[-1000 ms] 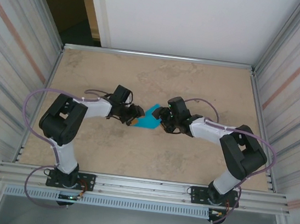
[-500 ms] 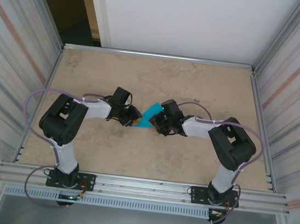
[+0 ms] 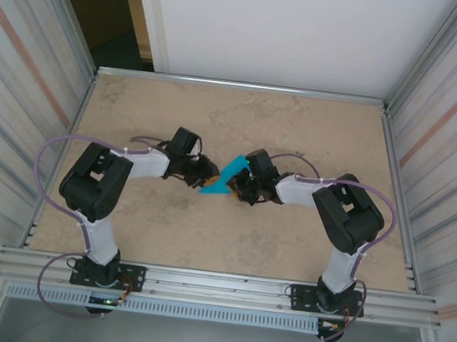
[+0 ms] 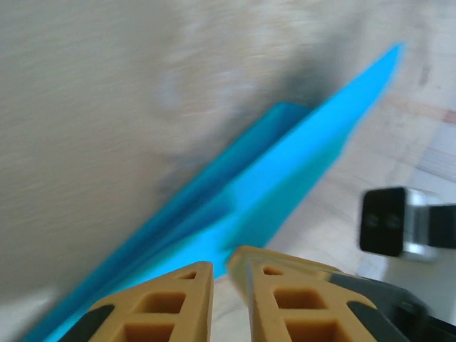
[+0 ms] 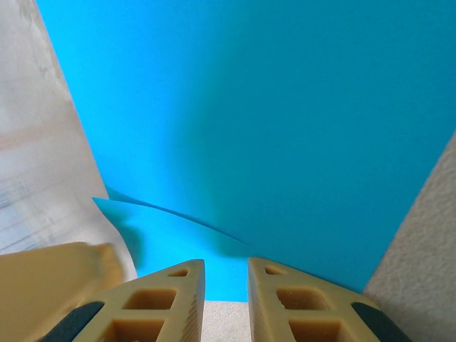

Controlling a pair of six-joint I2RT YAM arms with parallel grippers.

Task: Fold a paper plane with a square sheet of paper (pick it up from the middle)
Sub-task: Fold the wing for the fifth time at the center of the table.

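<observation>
While the folded teal-blue square sheet of paper stands tilted mid-way across the beige table, the right arm has tucked in closer than a second ago. The left gripper has its fingers nearly together and the right gripper has its fingers slightly apart. The paper's edge lies at both sets of tips, though whether they clamp it I cannot tell.

the square sheet of paper is plain teal-blue and partly folded, its layers meeting along a long crease and narrowing to a point. it sits tilted up near the middle of the table, one flap lifting slightly.
</observation>
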